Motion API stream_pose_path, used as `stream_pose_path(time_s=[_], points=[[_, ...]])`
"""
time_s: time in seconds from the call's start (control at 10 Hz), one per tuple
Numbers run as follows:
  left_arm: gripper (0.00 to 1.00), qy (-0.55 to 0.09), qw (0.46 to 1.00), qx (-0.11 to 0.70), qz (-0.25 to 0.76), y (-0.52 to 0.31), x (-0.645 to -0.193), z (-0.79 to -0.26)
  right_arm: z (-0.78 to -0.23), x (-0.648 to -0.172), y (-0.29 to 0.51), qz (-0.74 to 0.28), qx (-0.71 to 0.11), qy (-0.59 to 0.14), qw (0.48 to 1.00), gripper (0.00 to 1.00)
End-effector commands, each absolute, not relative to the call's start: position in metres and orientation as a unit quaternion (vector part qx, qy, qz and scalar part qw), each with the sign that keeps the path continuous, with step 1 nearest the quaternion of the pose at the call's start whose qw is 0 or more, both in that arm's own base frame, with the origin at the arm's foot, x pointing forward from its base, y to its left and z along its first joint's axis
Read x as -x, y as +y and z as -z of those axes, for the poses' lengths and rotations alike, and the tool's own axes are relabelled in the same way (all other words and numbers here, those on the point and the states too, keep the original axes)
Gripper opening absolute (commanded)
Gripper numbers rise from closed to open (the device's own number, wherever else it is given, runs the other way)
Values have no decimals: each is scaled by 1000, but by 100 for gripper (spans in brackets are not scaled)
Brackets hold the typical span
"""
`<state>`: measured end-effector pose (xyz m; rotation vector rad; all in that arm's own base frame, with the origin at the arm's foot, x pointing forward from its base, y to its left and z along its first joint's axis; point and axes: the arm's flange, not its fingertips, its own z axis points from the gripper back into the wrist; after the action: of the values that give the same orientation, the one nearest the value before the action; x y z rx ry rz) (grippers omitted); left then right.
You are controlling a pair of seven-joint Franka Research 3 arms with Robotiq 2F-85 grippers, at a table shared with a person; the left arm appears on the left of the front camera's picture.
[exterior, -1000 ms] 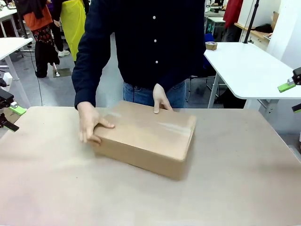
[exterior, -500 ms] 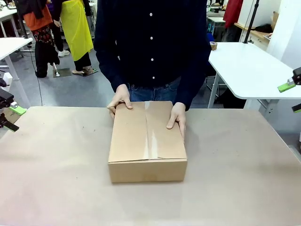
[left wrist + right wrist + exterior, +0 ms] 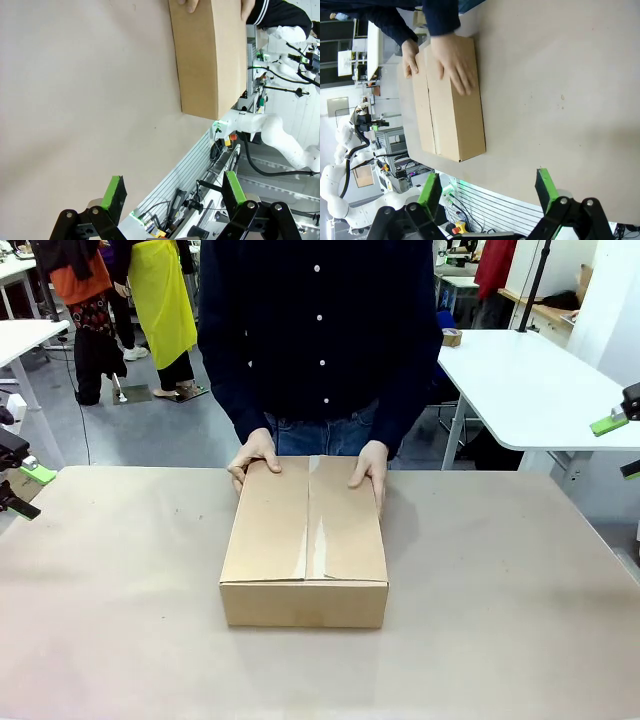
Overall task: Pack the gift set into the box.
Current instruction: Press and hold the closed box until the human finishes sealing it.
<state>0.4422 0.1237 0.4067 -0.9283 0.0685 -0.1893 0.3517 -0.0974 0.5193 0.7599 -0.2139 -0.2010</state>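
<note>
While the person at the far edge is resting both hands on it, the box (image 3: pixel 304 540) is sitting on the worktop (image 3: pixel 500 590). It is lying about midway between the left and right edges, nearer the far edge than the near one. Its long axis is pointing from the far edge toward my cameras.

Lid: the top flaps are lying flat and shut. They are meeting in a seam running end to end, with a pale glossy streak along it.

Person: one hand (image 3: pixel 253 455) is lying on the far corner of the lid on my left arm's side. The second hand (image 3: pixel 368 468) is lying on the other far corner, fingers flat along the lid's edge. In the right wrist view I am seeing that hand spread flat on the cardboard.

Left gripper (image 3: pixel 173 190): jaws are standing wide apart and empty, with the green pads (image 3: pixel 114 192) bare. It is hanging by the left edge of the worktop, well apart from the box.

Right gripper (image 3: pixel 488 186): jaws are likewise standing wide apart and empty. It is hanging off the right edge, well apart from the box.
</note>
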Motion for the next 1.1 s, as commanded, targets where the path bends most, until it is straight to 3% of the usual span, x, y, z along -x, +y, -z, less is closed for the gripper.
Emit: stream_pose_path(time_s=[0.0,0.1,0.2,0.3,0.4,0.5,0.6,0.7,0.8,0.9,1.0], points=[[100,33,889,447,91,124,-442,-407,-519,-352,-97,98,-370,-104,918,100],[100,4,879,421,224,73,-454,-418,-523,-375,-47,-6,-347,-143,927,100],[100,-66,846,404,342,17,-459,-428,-523,-387,20,-155,-344,-197,905,100],[100,-152,808,371,432,-33,-453,-433,-512,-390,81,-290,-351,-248,855,100],[100,-187,757,376,501,-69,-447,-424,-495,-382,120,-396,-379,-278,789,100],[100,-218,735,395,507,-89,-451,-407,-477,-371,139,-450,-384,-305,746,100],[100,-64,854,370,360,-50,-459,-445,-487,-356,101,-427,-342,-259,796,100],[100,-64,854,370,360,-50,-459,-445,-509,-361,146,-258,-310,-192,895,100],[100,-64,854,370,360,-50,-459,-445,-509,-361,146,-258,-310,-192,895,100],[100,-102,837,359,400,-84,-454,-435,-496,-354,154,-336,-301,-212,867,100],[100,-223,773,384,454,-117,-463,-426,-488,-375,186,-456,-297,-308,780,100]])
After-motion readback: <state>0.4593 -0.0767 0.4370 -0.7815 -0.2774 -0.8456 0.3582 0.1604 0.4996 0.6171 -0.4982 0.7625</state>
